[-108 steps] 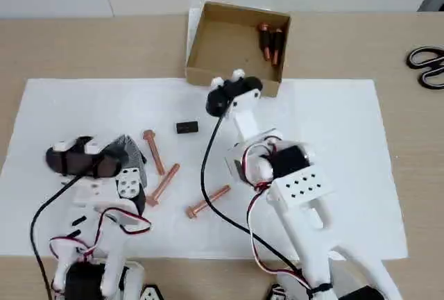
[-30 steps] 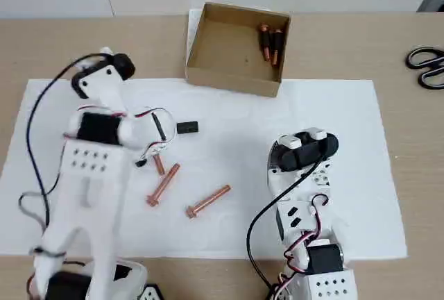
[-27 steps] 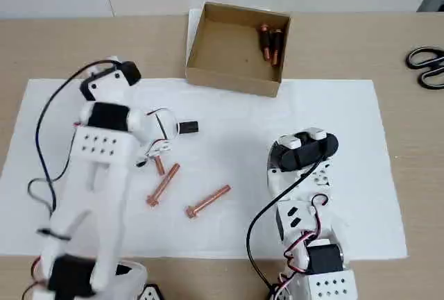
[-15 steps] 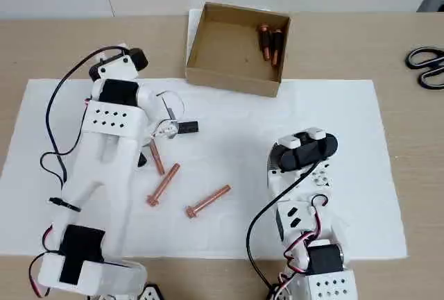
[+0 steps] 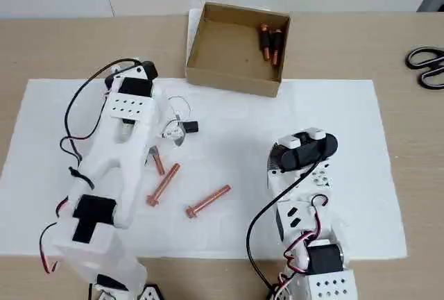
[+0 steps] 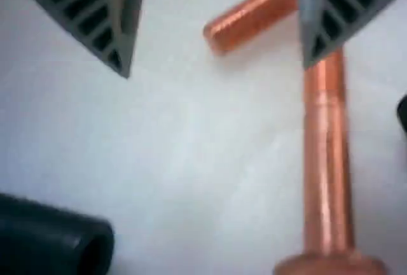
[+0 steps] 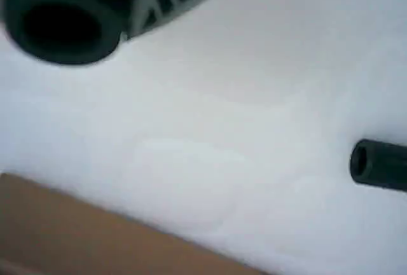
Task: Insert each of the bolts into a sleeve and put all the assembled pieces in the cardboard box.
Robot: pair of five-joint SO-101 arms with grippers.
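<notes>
Three copper bolts lie on the white paper (image 5: 361, 175): one (image 5: 157, 161) under my left arm, two more (image 5: 163, 184) (image 5: 208, 201) nearer the front. My left gripper (image 5: 170, 135) (image 6: 215, 68) hangs open low over them. One bolt's threaded end (image 6: 251, 14) lies between the fingers and a bolt's shank (image 6: 327, 160) lies under one fingertip. A black sleeve (image 5: 187, 128) (image 6: 51, 240) lies close beside it. The right arm's wrist (image 5: 303, 151) sits folded back at the right. My right gripper (image 7: 114, 7) is shut on another black sleeve (image 7: 60, 27), and the loose sleeve (image 7: 381, 163) lies farther off.
The cardboard box (image 5: 232, 81) stands at the paper's back edge with two assembled pieces (image 5: 270, 42) in its right corner. Scissors (image 5: 427, 64) lie on the wooden table at the far right.
The left arm has stretched out and swung right across the paper until its gripper is over the bolts beside the sleeve. The right arm drew back from the box front and has since kept still.
</notes>
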